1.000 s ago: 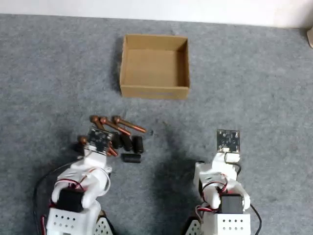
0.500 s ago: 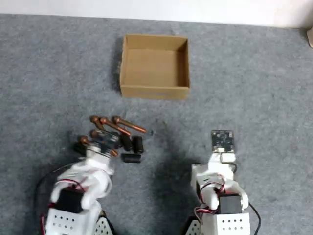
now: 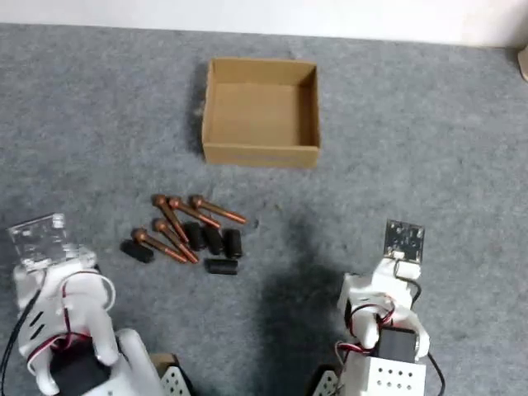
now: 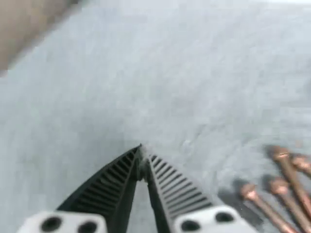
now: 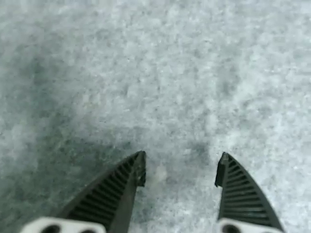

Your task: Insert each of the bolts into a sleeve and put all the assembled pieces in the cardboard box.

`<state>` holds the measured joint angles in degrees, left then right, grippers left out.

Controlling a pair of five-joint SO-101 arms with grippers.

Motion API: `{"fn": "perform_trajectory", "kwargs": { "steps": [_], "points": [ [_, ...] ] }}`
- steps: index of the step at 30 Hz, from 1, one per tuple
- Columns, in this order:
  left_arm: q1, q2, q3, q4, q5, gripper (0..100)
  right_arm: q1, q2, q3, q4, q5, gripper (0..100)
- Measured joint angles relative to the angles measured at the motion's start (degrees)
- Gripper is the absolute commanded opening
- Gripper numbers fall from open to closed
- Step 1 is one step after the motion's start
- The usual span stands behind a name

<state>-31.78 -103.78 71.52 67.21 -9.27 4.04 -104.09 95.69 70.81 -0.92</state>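
Plainly, the first pickup looks pending: left pincer point(image 4: 145, 162) closed on nothing, right pincer point(image 5: 181, 170) partly open and empty — both over bare surface point(image 3: 429, 148). Bolts point(image 3: 218, 211) and sleeves point(image 3: 233, 242) lie loose together, apart from the cardboard box point(image 3: 261, 154); next, grasp one bolt.

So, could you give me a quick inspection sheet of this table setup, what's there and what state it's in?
Surface: grey carpet, flat.
Job's things: box open-topped, empty; bolts and black sleeves loose in one pile before it, none joined.
Clutter: a pale beige object, partly in view at the far right edge.
Grippers: left jaws shut, empty, beside the pile; right jaws open, empty, over bare carpet.
Cables: red wires, short tidy loops.
Surroundings: white wall behind.
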Motion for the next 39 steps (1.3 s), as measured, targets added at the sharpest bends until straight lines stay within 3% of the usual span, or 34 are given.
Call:
{"fn": "perform_trajectory", "kwargs": {
  "steps": [3,6,14,20,27,35,39],
  "points": [
    [7.2,5.5,-3.3,0.0,-3.4,1,-0.1,0.0,0.0,0.0,0.0,22.4],
    [9.8,17.7,-6.7,-1.5,-2.3,1,-0.1,0.0,0.0,0.0,0.0,22.4],
    [10.5,68.2,-26.6,-3.3,10.5,1,-0.1,0.0,0.0,0.0,0.0,22.4],
    [19.2,92.1,-39.5,4.0,19.4,1,-0.1,0.0,0.0,0.0,0.0,22.4],
    [21.7,97.1,-39.5,1.8,18.1,1,-0.1,0.0,0.0,-0.1,0.0,22.4],
    [21.8,93.5,-38.5,1.3,17.9,1,3.4,0.0,0.0,-13.4,0.1,22.4],
    [21.7,92.7,-37.0,1.0,17.9,1,1.1,0.0,0.0,-16.6,9.5,22.4]
  ]
}}
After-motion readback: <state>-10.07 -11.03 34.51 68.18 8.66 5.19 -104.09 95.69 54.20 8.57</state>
